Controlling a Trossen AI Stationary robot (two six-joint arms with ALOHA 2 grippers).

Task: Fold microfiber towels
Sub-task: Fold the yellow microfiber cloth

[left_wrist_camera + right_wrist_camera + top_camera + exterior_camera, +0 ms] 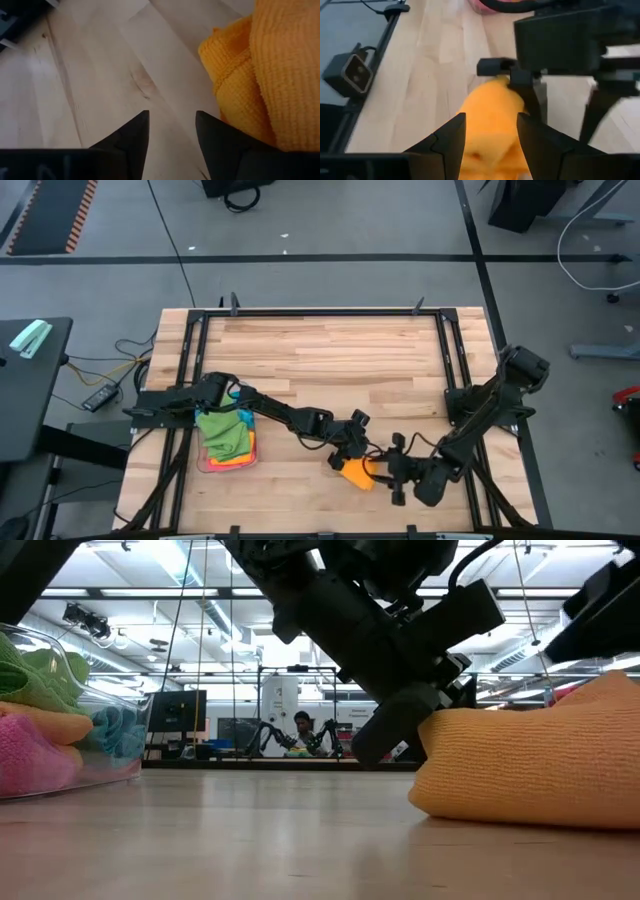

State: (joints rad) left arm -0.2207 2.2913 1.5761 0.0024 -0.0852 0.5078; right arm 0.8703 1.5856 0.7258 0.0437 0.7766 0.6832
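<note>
Orange microfiber towel, a soft bunched square of terry cloth, lies on the pale wood plank table at about 6 o'clock, near the front edge, and it is the one in work now. Left pincer sits at the towel's 11 o'clock edge; in the left wrist view its two dark fingers stand apart over bare wood with nothing between them, the orange cloth just beside one finger, touching or not I cannot tell. Right pincer is at the towel's 3 o'clock side; right wrist view shows its fingers apart with the orange cloth running up between them, but whether they pinch it cannot be told. Towel looks doubled over already, a rolled fold edge shows in the low view, yet it is lumpy, not flat or squared, so judged mid-fold. Clear plastic tray at 8 o'clock holds a heap of other towels: green on top, orange and pink edges under it, sky blue visible through the wall in low view. Those look loosely bunched, still to be folded. Left to do, as judged: finish and flatten the orange one, then fold those in the tray. No other loose towels seen on the table.
</note>
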